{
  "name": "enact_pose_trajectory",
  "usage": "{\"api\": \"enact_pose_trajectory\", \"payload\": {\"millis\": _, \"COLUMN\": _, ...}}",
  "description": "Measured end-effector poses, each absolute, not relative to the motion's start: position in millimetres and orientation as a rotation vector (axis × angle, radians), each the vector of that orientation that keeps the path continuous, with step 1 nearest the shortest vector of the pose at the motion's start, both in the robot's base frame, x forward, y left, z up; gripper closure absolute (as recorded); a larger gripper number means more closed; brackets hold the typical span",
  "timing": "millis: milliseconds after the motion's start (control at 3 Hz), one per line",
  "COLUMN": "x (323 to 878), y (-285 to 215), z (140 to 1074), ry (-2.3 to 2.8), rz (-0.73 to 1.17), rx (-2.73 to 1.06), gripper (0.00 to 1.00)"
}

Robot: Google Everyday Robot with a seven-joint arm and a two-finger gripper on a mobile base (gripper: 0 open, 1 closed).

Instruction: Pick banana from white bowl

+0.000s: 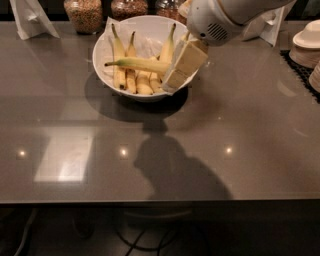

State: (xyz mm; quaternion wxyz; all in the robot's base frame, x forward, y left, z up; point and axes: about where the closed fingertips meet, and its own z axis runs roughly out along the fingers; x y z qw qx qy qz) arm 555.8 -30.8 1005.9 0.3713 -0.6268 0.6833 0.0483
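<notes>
Camera view: one white bowl (96,55) on the grey table (240,150), and the single loose banana (140,63) lies crosswise inside it, on top of a bunch (131,76) of at least four shorter ones. The gripper (172,80) hangs over the bowl's right side, tilted down, its tip at the banana's right end. Whether it grips anything, I cannot tell. Three jars (82,12) stand behind the bowl; two stacks of pale dishes (307,45) sit well to its right.
</notes>
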Motion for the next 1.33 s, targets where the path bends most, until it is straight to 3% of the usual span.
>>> {"api": "enact_pose_trajectory", "payload": {"millis": 1000, "x": 630.6, "y": 49.3, "z": 982.9, "ry": 1.722, "rz": 0.000, "rx": -1.686, "gripper": 0.00}}
{"api": "enact_pose_trajectory", "payload": {"millis": 1333, "x": 651.3, "y": 53.1, "z": 960.3, "ry": 1.758, "rz": -0.027, "rx": -1.721, "gripper": 0.00}}
